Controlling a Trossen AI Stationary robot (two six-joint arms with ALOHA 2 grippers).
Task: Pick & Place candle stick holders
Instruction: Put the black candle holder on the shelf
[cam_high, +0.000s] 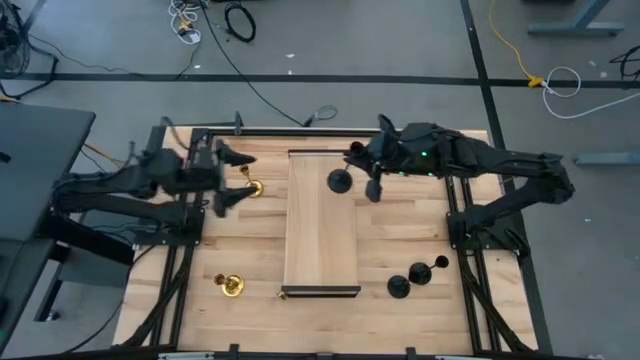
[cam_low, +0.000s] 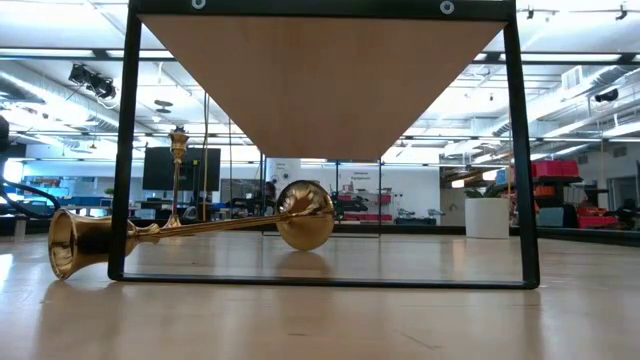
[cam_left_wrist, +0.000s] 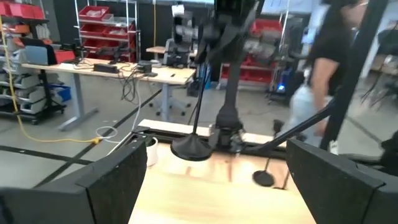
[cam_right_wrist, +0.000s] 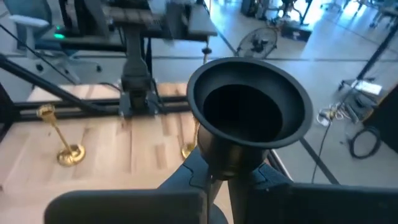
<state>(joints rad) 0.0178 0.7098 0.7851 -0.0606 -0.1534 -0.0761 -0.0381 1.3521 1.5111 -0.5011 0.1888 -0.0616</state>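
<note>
Right wrist view: right gripper (cam_right_wrist: 217, 186) fingers clamped on black holder (cam_right_wrist: 249, 118), matte cup filling view, hanging over raised wooden board (cam_high: 322, 225). Judge it rigid, light, top-heavy; you grip thin stem, not cup. Left gripper (cam_high: 228, 180) spread wide, empty, beside upright gold holder (cam_high: 249, 186): polished, likely slippery.

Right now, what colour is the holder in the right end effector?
Matte black holder; right wrist view shows it best.

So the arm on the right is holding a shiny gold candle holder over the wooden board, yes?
Not quite: the right gripper holds a matte black candle stick holder, not a gold one. The right wrist view shows its black cup close up; the high view shows it over the raised wooden board.
</note>
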